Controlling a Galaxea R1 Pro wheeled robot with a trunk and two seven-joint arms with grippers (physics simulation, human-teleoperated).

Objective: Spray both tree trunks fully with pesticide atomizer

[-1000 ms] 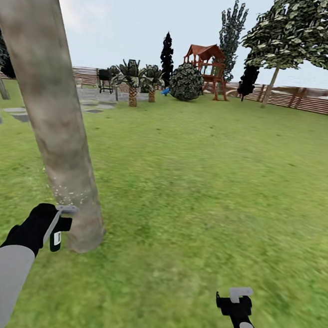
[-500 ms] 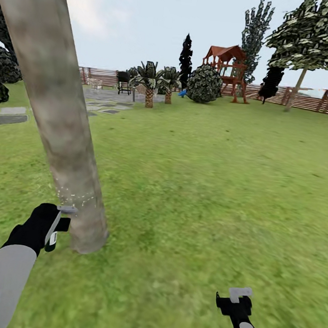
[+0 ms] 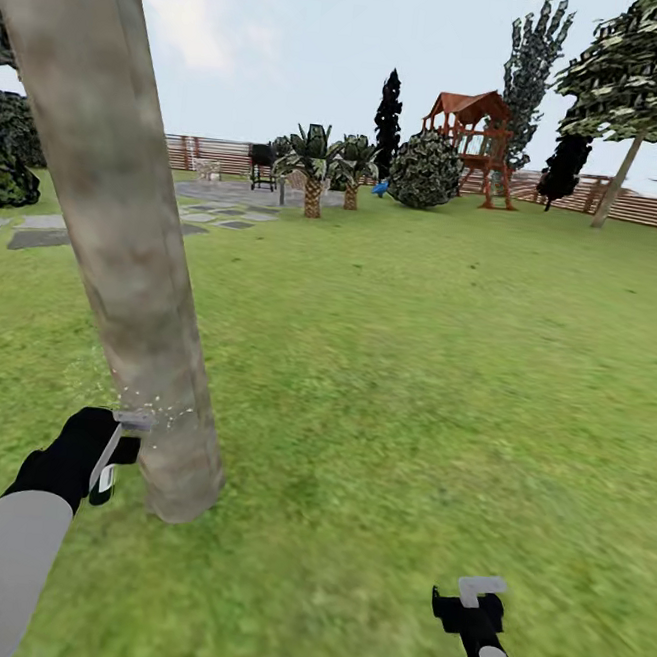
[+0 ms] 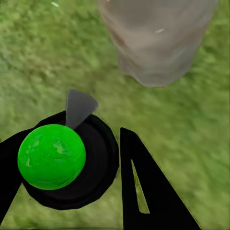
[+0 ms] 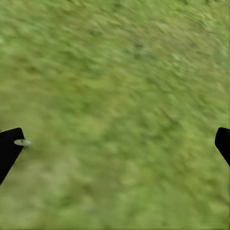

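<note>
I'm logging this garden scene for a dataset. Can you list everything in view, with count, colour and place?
tree trunk: one, pale grey-tan, near left, white specks low down
atomizer: one, black with green top, in the left gripper
lawn: green, all around
fence: brown slats, far edge
palms: two, far centre
playhouse: one, red-brown, far right
leafy tree: one, far right
left gripper: black, beside the trunk
right gripper: black, empty, over grass

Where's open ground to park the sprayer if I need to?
Bare lawn between the tree trunk and right gripper is free. It's tight by the trunk base, where the left gripper holds the sprayer.
</note>
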